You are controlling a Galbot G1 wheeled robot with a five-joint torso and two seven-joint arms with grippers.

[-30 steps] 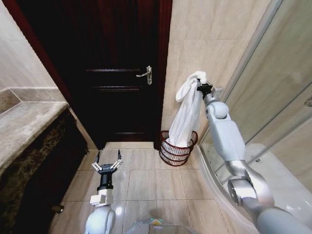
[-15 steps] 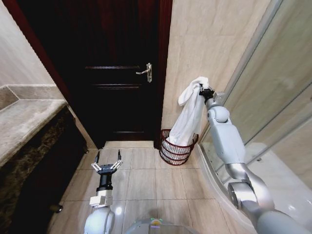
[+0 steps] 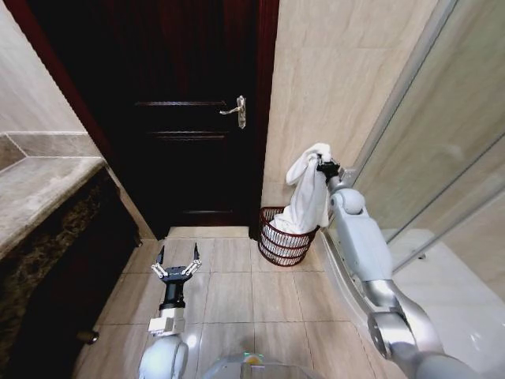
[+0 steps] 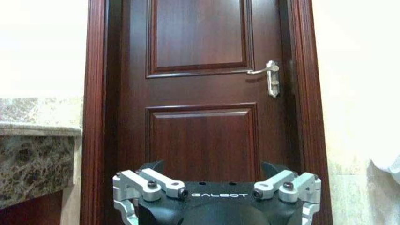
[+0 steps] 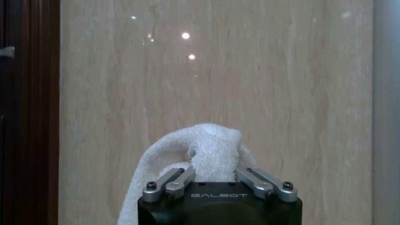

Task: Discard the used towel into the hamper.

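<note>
At the far left a stone counter (image 3: 39, 193) runs along the wall. Near its end, low over the floor tiles (image 3: 229, 296), the left gripper (image 3: 177, 267) hangs idle with its fingers spread wide and nothing between them, pointing toward the dark door (image 3: 189, 110). In the left wrist view the door handle (image 4: 269, 75) sits high on the right side of the panel.

Right of the door, against the far tiled wall, stands the hamper (image 3: 286, 237). The towel (image 3: 306, 197) droops into it: its lower end lies inside the rim, while its top bunch is pinched in the right gripper (image 3: 322, 167), which is held out above and just right of the basket. The right wrist view shows those fingers closed tight on a fold of white terry, the cloth humping up over them.

The towel looks light, soft and limp, with no stiffness, so it should collapse straight down under its own weight. Holding a gathered bunch at the top edge seems the sensible grip, letting the rest trail into the basket.
</note>
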